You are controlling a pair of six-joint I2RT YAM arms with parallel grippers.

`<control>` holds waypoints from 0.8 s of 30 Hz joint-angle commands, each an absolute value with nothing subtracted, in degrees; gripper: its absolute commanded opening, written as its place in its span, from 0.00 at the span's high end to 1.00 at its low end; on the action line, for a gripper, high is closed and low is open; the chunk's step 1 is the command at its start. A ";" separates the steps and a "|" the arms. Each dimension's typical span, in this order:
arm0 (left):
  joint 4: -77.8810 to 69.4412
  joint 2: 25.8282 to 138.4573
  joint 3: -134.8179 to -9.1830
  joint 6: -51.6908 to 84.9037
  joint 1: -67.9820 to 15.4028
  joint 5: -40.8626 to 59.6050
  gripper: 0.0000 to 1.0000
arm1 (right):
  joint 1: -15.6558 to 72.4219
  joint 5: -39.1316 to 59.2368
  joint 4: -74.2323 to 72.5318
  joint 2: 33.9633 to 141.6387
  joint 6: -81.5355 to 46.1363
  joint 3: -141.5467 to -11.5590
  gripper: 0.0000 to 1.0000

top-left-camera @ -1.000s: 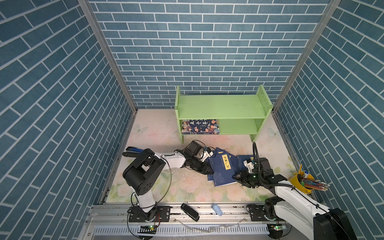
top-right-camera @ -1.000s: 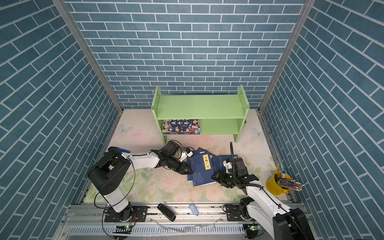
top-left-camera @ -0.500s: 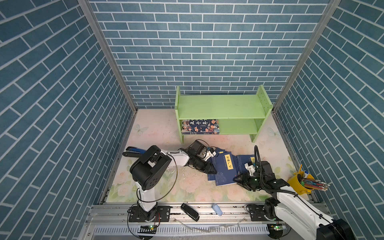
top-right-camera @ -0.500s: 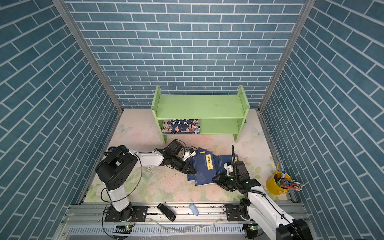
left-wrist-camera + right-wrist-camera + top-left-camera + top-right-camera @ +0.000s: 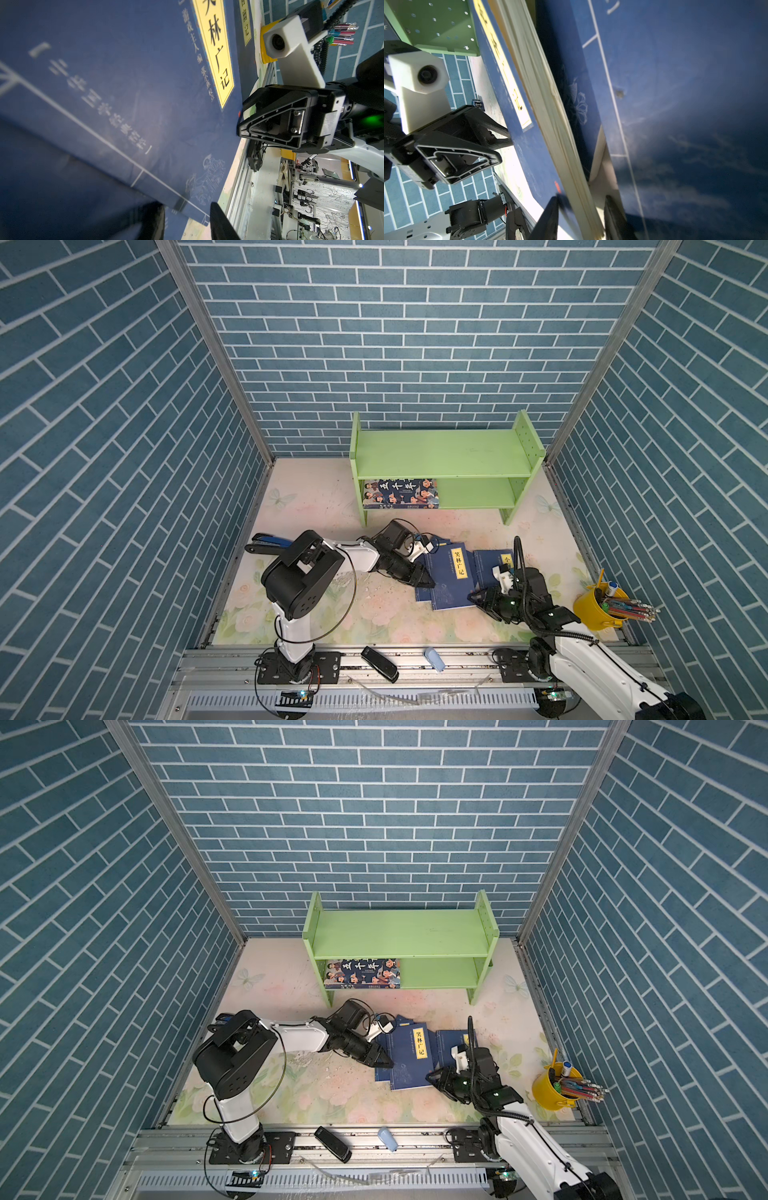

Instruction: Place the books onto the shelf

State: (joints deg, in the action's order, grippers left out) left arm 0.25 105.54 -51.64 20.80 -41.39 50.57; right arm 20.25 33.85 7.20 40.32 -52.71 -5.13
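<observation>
Findings, nearest first.

My right gripper [image 5: 476,598] sits low at the near right corner of the top navy book [image 5: 451,577]. In the right wrist view my fingers [image 5: 549,218] stand on either side of its cream page edge, drawn in but not pressed together. I cannot tell whether the pads bear on the covers.

My left gripper [image 5: 424,581] is at the opposite, spine side of the same book. Its fingers [image 5: 220,223] straddle the spine corner, also partly closed. Contact is not confirmed here either.

The book lies label up on the other navy books [image 5: 492,568] on the floral mat [image 5: 374,614], just in front of the shelf [image 5: 440,454] at the back wall. The large cartoon book [image 5: 401,493] lies at the left end of the lower tier, with bare green board to its right.

Judgement: the step in hand is securing a two-sided hold for the lift.

Recommendations:
- Seat each pinch well past the edge.
- Make sure the under finger slides between this book and the one beneath, so only one comes up.
- Raise both sides level and together, since a thin book is likely to sag or twist.
- Aim for the bare board.
</observation>
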 commanded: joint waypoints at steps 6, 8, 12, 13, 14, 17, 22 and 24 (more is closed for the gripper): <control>0.97 105.70 -50.63 19.96 -41.75 49.83 0.61 | 20.48 33.60 3.38 38.94 -55.19 -4.78 0.80; 0.97 105.30 -50.54 19.95 -41.75 50.11 0.61 | 20.48 34.16 2.46 39.10 -55.63 -4.88 0.85; 1.48 104.75 -50.71 19.46 -41.80 50.54 0.60 | 20.46 34.83 2.89 38.86 -55.59 -5.01 0.96; 1.77 104.40 -50.71 19.05 -41.75 50.70 0.60 | 20.44 35.13 3.16 38.68 -55.63 -5.06 0.98; 2.21 104.04 -50.71 18.64 -41.79 50.86 0.60 | 20.48 35.28 3.40 38.30 -55.59 -5.04 1.00; 4.62 102.22 -50.98 16.70 -41.75 51.32 0.58 | 20.48 35.59 5.34 36.72 -55.52 -5.75 1.00; 11.38 95.86 -51.59 11.05 -41.27 52.56 0.55 | 20.47 36.66 10.51 32.87 -54.80 -8.98 1.00; 13.24 92.62 -51.37 9.41 -40.52 52.48 0.51 | 20.47 37.80 11.99 31.84 -54.34 -10.58 1.00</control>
State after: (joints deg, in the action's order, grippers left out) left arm 8.34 96.71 -51.62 14.13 -41.15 51.20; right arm 20.25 35.77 9.08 33.50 -55.22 -7.35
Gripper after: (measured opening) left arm 0.480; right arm 0.100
